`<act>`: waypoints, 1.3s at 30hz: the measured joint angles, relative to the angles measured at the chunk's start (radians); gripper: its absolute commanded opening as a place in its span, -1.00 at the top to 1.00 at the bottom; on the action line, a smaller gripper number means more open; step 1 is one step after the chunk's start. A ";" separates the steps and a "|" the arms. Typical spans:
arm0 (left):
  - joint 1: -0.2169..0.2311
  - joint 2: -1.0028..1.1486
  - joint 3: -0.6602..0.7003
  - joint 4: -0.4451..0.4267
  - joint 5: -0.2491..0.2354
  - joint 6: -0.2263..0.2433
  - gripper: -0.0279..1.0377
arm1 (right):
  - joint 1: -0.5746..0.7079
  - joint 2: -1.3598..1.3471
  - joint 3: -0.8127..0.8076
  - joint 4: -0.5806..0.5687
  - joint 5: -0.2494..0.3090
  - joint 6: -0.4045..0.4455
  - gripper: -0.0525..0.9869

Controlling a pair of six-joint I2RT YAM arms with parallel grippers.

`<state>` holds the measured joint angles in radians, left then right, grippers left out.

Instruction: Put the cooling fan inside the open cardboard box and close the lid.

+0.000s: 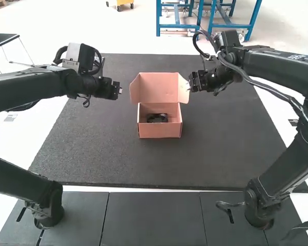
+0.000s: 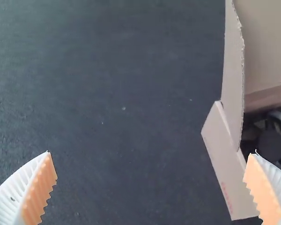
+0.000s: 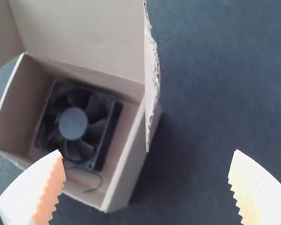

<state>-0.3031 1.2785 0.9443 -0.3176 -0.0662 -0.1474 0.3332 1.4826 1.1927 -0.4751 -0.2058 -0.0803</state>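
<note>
We see the fan lying flat inside the box, whose lid stands upright. Red print on the box's side is too small to read. Our left gripper hangs just left of the box, spread wide. The right gripper, not quite as wide, sits beside the lid's right edge. A dark mat lies under the box.

Illumination is bright, even and diffuse, probably from overhead. In the high view the pale floor around the dark mat is nearly washed out. The cardboard box casts only a soft, faint shadow, visible beside its wall in the right wrist view. The cooling fan inside is evenly lit and crisp. The pincer's ribbed fingers, nearest the lens, are slightly blurred.
</note>
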 measured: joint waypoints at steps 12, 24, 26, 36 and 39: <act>0.008 0.137 0.070 0.053 -0.051 -0.019 -0.82 | 0.000 0.046 -0.008 0.066 -0.016 0.009 -0.56; 0.010 0.195 0.073 0.124 -0.058 -0.026 -0.82 | 0.000 0.131 -0.002 0.091 -0.023 0.012 -0.56; 0.009 0.204 0.073 0.131 -0.058 -0.026 -0.82 | 0.000 0.140 0.007 0.097 -0.023 0.014 -0.56; 0.010 0.248 0.107 0.153 -0.051 -0.026 -0.82 | 0.000 0.179 0.056 0.100 -0.023 0.021 -0.55; 0.010 0.254 0.118 0.164 -0.030 -0.026 -0.82 | 0.000 0.180 0.058 0.100 -0.023 0.024 -0.56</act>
<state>-0.2935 1.5330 1.0622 -0.1539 -0.0963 -0.1738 0.3336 1.6630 1.2510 -0.3748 -0.2287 -0.0559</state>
